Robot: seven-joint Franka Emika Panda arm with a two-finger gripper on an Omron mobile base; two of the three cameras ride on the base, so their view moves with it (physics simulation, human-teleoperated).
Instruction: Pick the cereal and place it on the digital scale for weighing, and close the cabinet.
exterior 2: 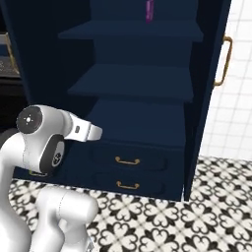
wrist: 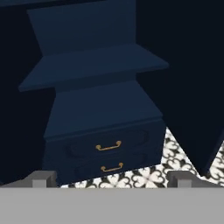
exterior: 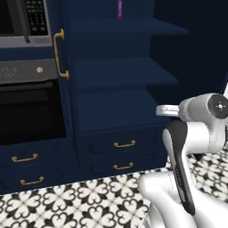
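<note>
Before open cabinet (exterior 2: 133, 83): tool (wrist: 112, 177) spread, empty.

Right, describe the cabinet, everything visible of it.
The cabinet is a tall navy-blue pantry unit standing on the patterned floor tiles, both doors swung open. Each door carries a vertical brass handle. Inside are dark, flat shelves; a slim purple packet stands on an upper one. Below the shelves sit two drawers with brass pulls. Nothing of the robot touches it.

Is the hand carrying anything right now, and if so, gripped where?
Nothing is held. The hand is open with bare floor between its fingertips, facing the open navy-blue pantry cabinet.
</note>
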